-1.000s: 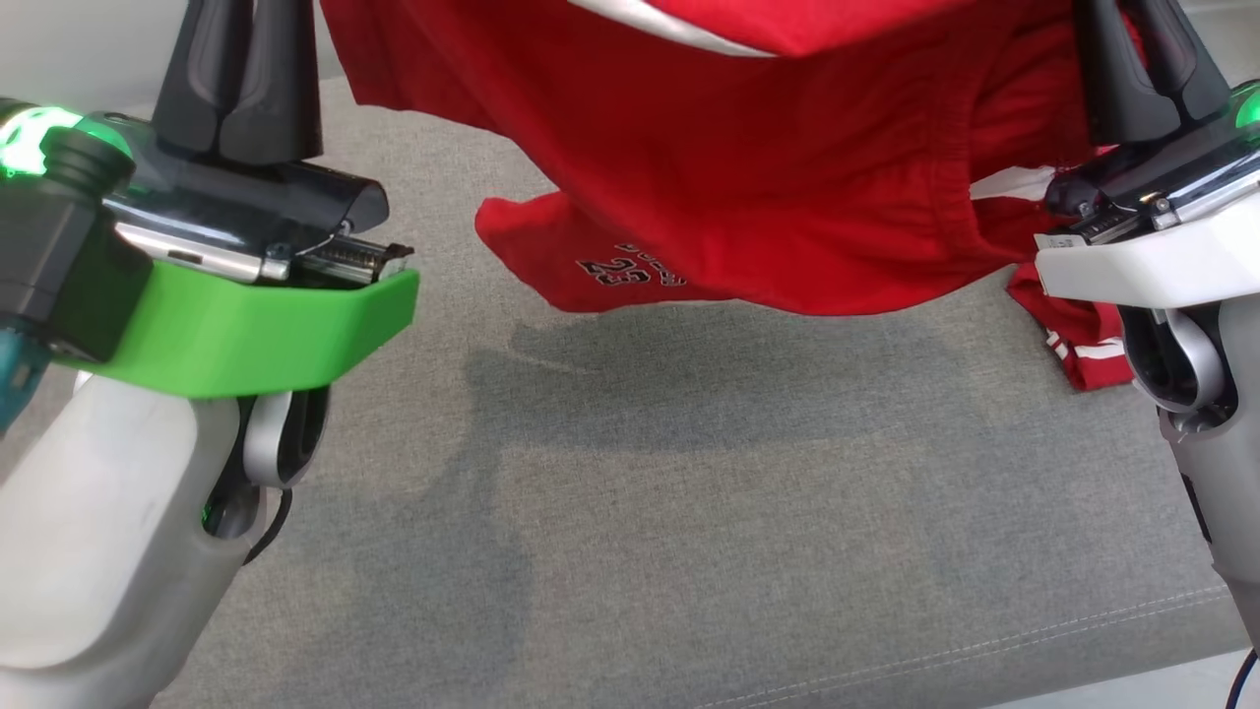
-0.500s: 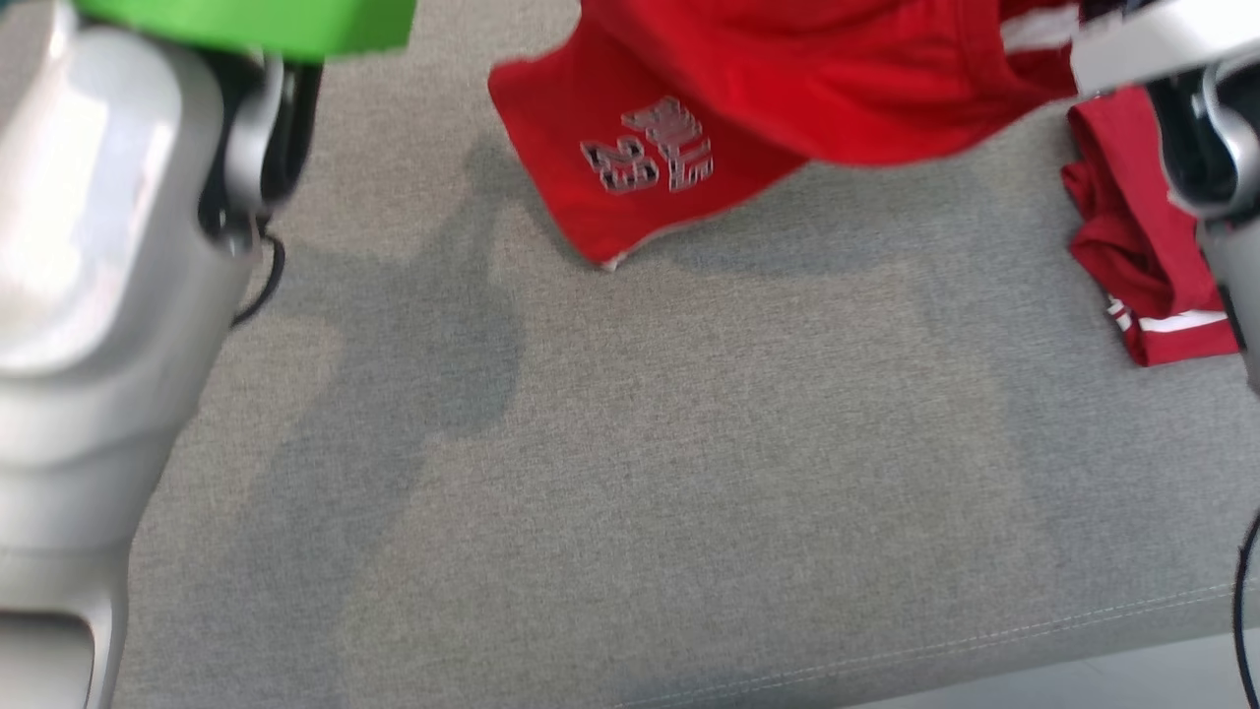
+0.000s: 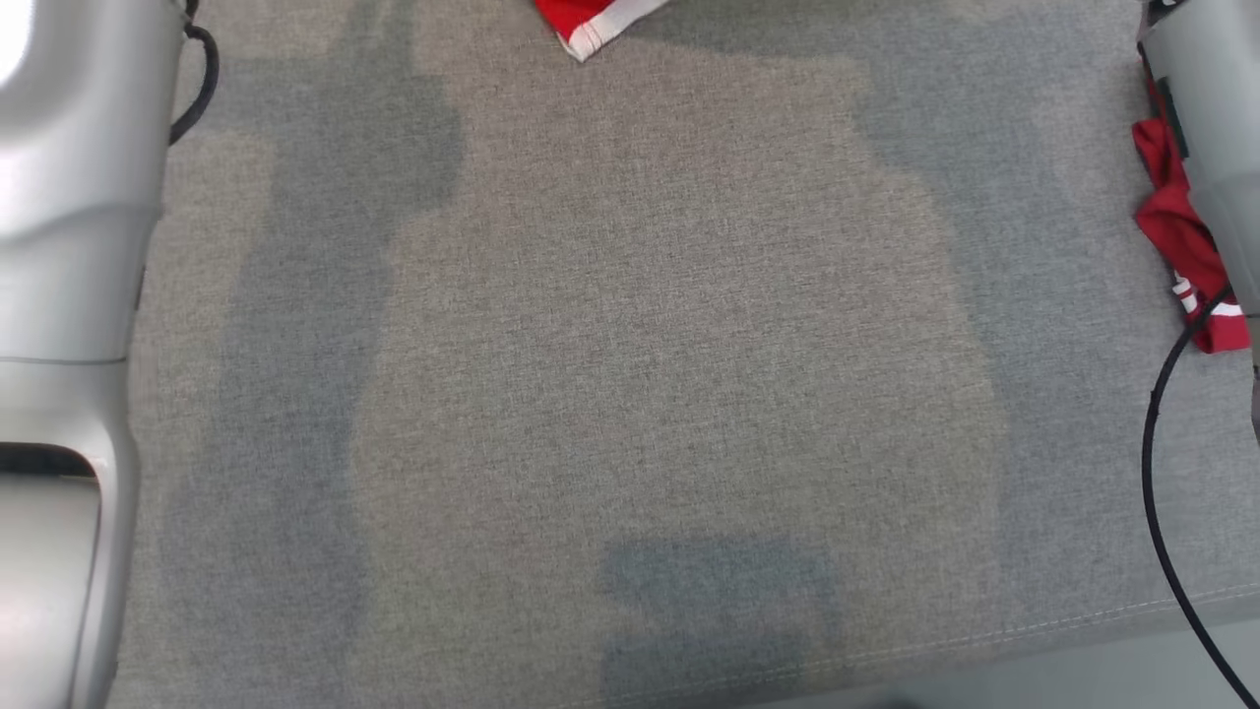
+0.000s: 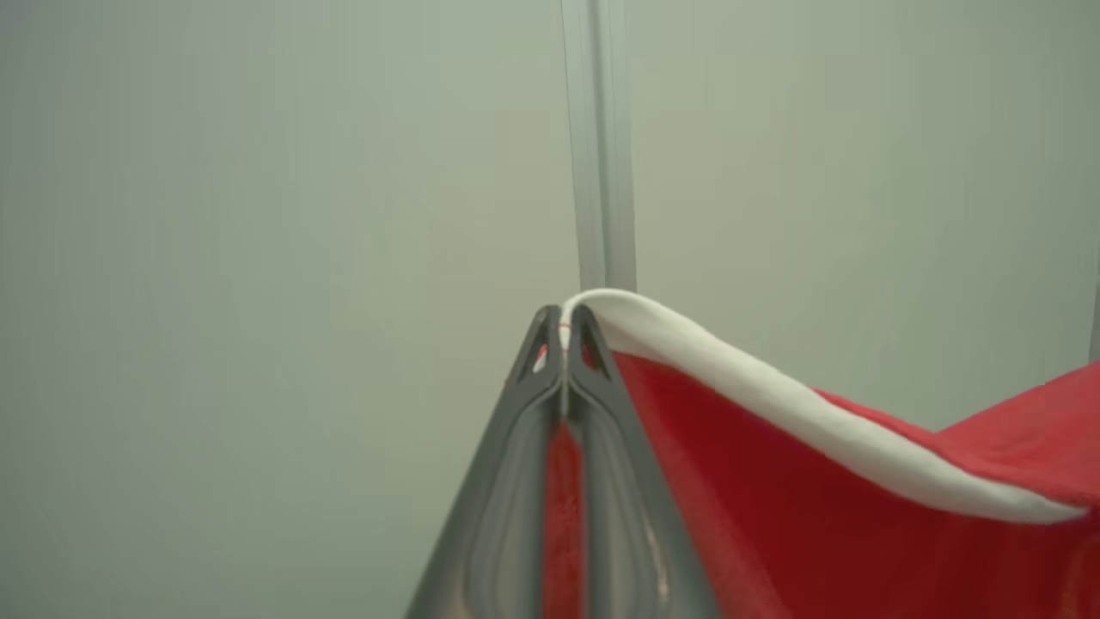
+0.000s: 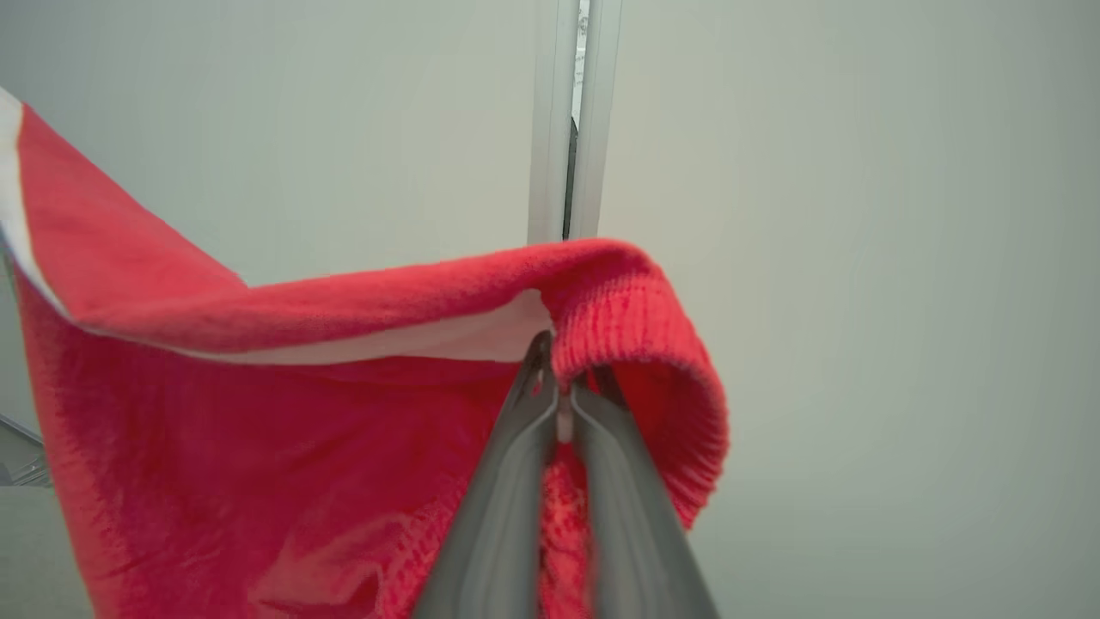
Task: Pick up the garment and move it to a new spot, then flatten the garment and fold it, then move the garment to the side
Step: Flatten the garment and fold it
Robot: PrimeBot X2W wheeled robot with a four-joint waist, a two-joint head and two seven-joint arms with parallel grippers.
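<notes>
Head view: of the red garment (image 3: 576,15), a white-hemmed corner is seen at the top edge, and more red cloth beside the right forearm (image 3: 1206,118). The grey cushion (image 3: 630,374) is spread beneath.

Left wrist view: the left pincer (image 4: 563,320) is clamped on the white-trimmed edge, with the cloth trailing to its right.

Right wrist view: the right pincer (image 5: 563,365) is clamped on the ribbed band, with the cloth spread to its left.

The long axis is judged to be strung from pincer to pincer. Neither arm is nearer, so lowering would need to be shared.
</notes>
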